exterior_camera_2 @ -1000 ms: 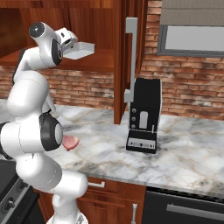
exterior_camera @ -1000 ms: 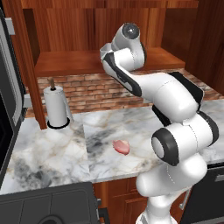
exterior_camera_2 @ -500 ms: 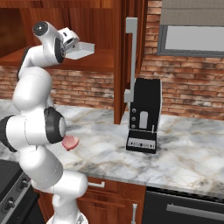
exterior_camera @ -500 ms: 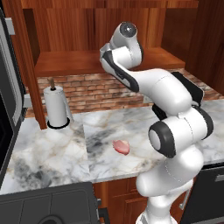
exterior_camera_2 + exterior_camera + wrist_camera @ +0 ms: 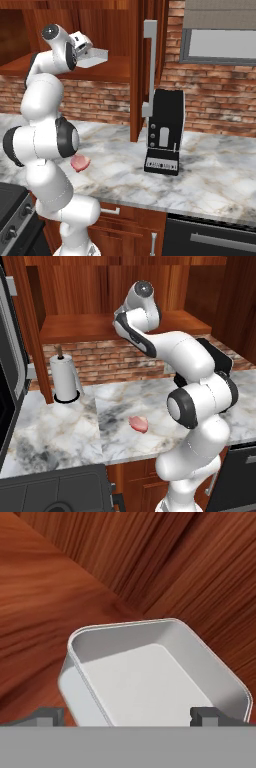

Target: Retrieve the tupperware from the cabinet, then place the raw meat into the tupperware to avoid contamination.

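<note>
closest to us on the marbled worktop [image 5: 60,431] lies the raw meat [image 5: 138,423], a small flat pink slab, alone and well apart from the paper-towel roll [image 5: 65,377] at the wall. we judge it soft, limp and slick, so it will need a pinch across its narrow middle and a short carry.

above it, up on the open shelf of the cabinet [image 5: 95,328], our end effector [image 5: 127,716] hangs with its jaws spread wide and nothing between them; the two dark fingertips [image 5: 47,715] stand one outside the tupperware [image 5: 150,672] and one over its open inside. the box sits on the shelf floor, near the back corner where the wood panels meet, open side up and with nothing in it.

we judge the tupperware light, thin-walled and somewhat springy, with smooth sides that could slip or bow under a hard squeeze. the best hold looks to be across its shorter width, low on the straight walls and away from the rounded corners, with a gentle close.

farther right, beyond the cabinet door, the black coffee machine [image 5: 164,132] stands on the worktop.
</note>
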Tool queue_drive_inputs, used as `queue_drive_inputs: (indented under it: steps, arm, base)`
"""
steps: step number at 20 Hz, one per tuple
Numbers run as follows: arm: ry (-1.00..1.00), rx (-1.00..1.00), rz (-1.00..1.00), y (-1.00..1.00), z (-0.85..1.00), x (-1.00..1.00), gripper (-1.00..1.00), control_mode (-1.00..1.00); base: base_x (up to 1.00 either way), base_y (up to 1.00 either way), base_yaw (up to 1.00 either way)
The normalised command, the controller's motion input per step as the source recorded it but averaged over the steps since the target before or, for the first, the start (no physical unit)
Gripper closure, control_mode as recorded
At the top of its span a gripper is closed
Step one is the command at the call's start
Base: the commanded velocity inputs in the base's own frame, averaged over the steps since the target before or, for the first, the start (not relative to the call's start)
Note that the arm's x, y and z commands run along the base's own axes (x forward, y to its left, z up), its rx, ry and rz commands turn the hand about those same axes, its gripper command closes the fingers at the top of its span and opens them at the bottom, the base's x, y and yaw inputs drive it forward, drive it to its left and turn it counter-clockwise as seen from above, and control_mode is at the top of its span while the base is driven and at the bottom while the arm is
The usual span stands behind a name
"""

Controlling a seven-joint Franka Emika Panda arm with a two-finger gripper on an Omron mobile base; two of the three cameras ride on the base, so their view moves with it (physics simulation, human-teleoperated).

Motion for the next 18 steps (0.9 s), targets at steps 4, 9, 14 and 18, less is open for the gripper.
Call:
queue_drive_inputs:
  steps: [4, 9, 14, 18]
  arm:
    - [0.02, 0.0, 0.0, 0.01, -0.05, 0.17, -1.0, -1.0]
    - [0.03, 0.0, 0.0, 0.0, -0.06, 0.07, 1.0, -1.0]
    - [0.03, 0.0, 0.0, 0.0, -0.05, 0.03, 1.0, -1.0]
    - [0.02, 0.0, 0.0, 0.0, -0.02, 0.0, 1.0, -1.0]
  base:
    - [0.0, 0.0, 0.0]
    - [0.0, 0.0, 0.0]
    - [0.0, 0.0, 0.0]
    - [0.0, 0.0, 0.0]
